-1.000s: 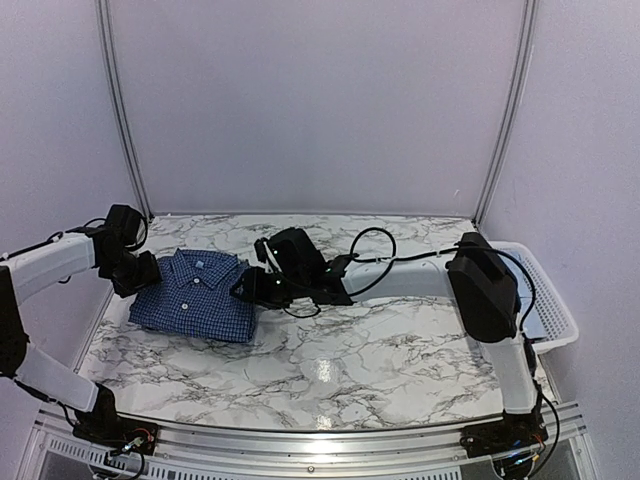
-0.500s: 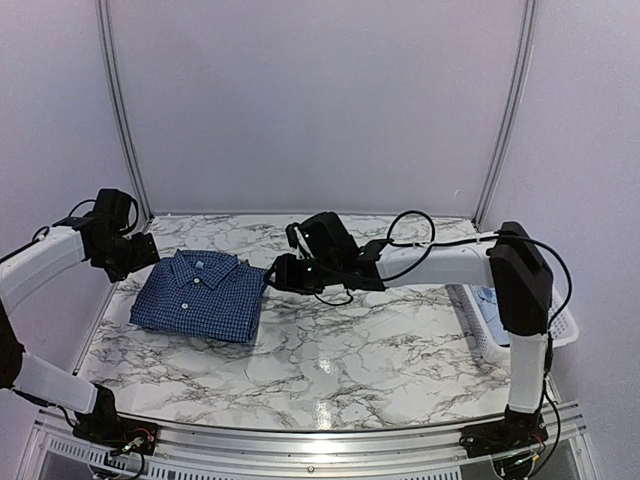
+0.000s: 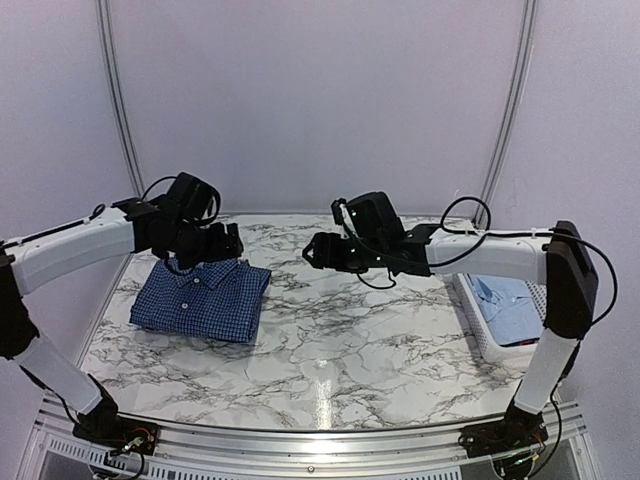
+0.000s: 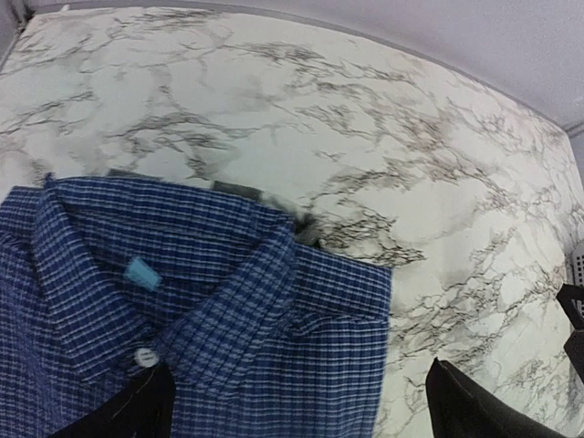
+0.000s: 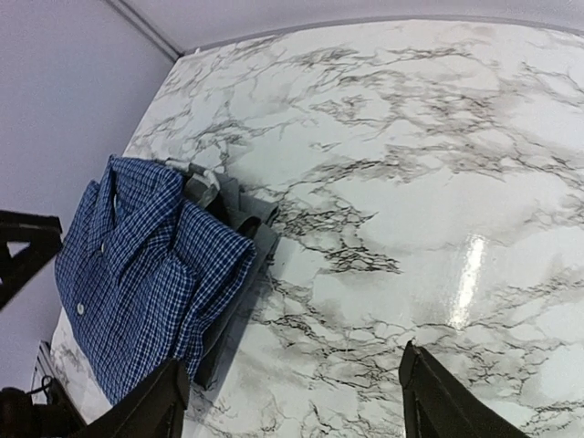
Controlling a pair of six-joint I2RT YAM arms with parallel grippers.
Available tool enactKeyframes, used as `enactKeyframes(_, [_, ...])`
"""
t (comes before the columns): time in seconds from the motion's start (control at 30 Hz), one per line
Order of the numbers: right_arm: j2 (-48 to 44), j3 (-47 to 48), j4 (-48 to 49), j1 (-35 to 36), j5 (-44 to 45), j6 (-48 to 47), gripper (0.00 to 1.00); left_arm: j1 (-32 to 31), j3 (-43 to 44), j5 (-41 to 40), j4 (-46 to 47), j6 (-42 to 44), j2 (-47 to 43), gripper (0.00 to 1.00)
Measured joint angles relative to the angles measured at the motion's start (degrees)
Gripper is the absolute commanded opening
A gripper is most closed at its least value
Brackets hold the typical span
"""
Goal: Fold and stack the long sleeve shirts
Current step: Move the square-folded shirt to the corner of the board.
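Observation:
A folded dark blue checked shirt lies at the table's left, collar toward the back wall. It fills the lower left of the left wrist view, shirt, and sits at the left of the right wrist view, shirt. A grey folded cloth pokes out under its right edge. My left gripper hovers open above the collar, left gripper, holding nothing. Open and empty too, my right gripper hangs over bare marble right of the shirt, right gripper. A pale blue shirt lies in the basket.
A white slatted basket stands at the table's right edge, partly behind my right arm. The marble table runs between the shirt and the basket. Pale walls close in the back and both sides.
Both arms have lifted off the blue shirt. The left gripper swung right over the collar, the right gripper drew back to the right, and both opened wider.

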Motion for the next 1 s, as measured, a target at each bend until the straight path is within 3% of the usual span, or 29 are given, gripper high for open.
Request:
enactKeyframes(0.17, [-4.2,-4.5,-0.7,-3.5,1.1,-1.1,0.82,-7.6,8.2,-0.7,0.9,-0.9,11.7,0.99])
enactKeyframes(0.37, [-9.5,-10.8,-0.9,-8.6,1.8,-1.8,0.82,-11.9,19.3,-0.1,1.6,-0.7,25.2,0.99])
enactKeyframes(0.67, [-14.2,-15.8,-0.9,-12.7,1.9,-2.1,0.83,-11.6,31.0,-0.6,1.6,-0.8,41.3,0.99])
enactKeyframes(1.0, [-14.4,-16.8,-1.0,-13.0,1.9,-2.3,0.83,-9.0,33.4,-0.9,1.4,-2.4,45.2,0.99])
